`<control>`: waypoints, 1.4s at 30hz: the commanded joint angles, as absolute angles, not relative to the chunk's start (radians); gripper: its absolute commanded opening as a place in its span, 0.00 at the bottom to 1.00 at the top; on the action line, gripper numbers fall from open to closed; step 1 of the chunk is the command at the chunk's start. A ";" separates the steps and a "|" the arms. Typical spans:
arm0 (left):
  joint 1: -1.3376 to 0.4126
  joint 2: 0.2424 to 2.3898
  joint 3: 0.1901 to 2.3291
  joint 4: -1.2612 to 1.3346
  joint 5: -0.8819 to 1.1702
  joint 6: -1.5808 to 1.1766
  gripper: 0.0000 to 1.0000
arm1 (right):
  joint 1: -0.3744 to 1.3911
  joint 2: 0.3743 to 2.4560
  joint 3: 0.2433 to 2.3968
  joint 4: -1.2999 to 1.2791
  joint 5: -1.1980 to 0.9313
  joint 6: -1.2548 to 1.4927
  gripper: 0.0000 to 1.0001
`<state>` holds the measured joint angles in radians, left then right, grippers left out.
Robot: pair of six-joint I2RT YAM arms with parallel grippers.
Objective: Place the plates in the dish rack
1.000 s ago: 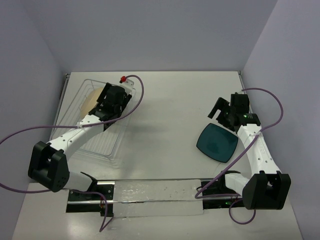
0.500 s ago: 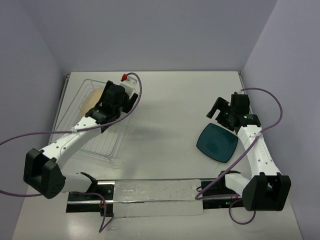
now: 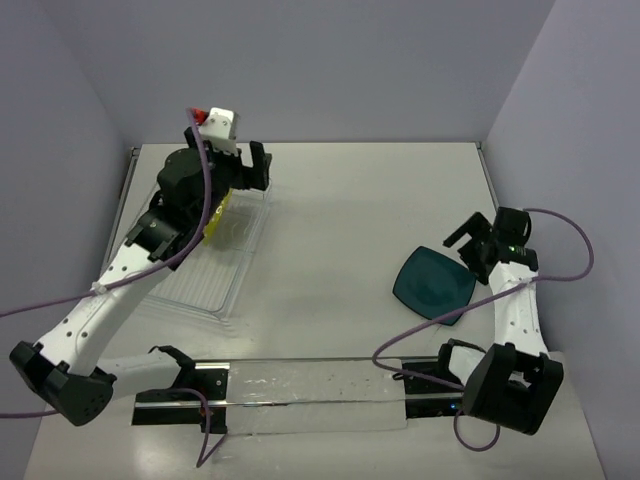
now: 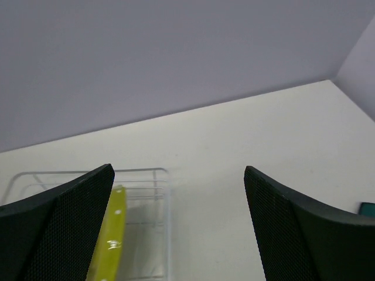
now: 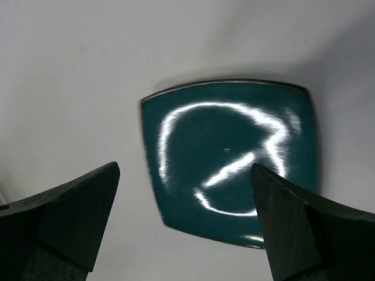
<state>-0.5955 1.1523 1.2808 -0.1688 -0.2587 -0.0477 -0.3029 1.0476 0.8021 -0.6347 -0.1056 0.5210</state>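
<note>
The left end effector (image 4: 179, 175) is raised above the far-left part of the bench (image 3: 340, 220). Its 2 fingers are spread wide and nothing is between them. In the left wrist view the dish rack (image 4: 167, 222) lies below it, with its white wires and far rim showing. The yellow-green scalloped plate (image 4: 111, 240) with white dots stands on edge in the rack's slots, partly hidden behind the left finger. From the top camera only a narrow yellow sliver of that plate (image 3: 215, 212) shows in the far half of the rack (image 3: 205, 285), because the left arm covers much of the rack. Nothing else in the rack can be made out past the arm.

The dark teal rounded-square plate (image 3: 433, 285) lies flat on the bench at the right, well apart from the rack. The right end effector (image 5: 184, 170) hangs over it near its far-right edge, jaws parted wide and empty. In the right wrist view the teal plate (image 5: 228, 158) sits between the 2 dark fingers, below them, with light glinting on its glaze. The fingers appear clear of the plate.
</note>
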 commanded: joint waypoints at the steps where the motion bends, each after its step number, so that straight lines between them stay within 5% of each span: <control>1: -0.644 1.305 1.370 -0.144 -0.130 -0.228 0.99 | -0.465 1.033 0.703 -0.604 -0.150 0.560 1.00; 7: -0.693 1.513 1.472 -0.156 -0.011 -0.272 0.99 | -0.589 1.064 0.598 -0.535 -0.161 0.587 1.00; 21: -0.798 1.912 1.588 -0.216 0.252 -0.409 0.99 | -0.518 1.273 0.518 -0.374 -0.305 0.581 0.97; 42: -0.870 1.978 1.191 0.122 0.387 -0.691 0.99 | -0.291 1.272 0.456 -0.329 -0.341 0.625 0.95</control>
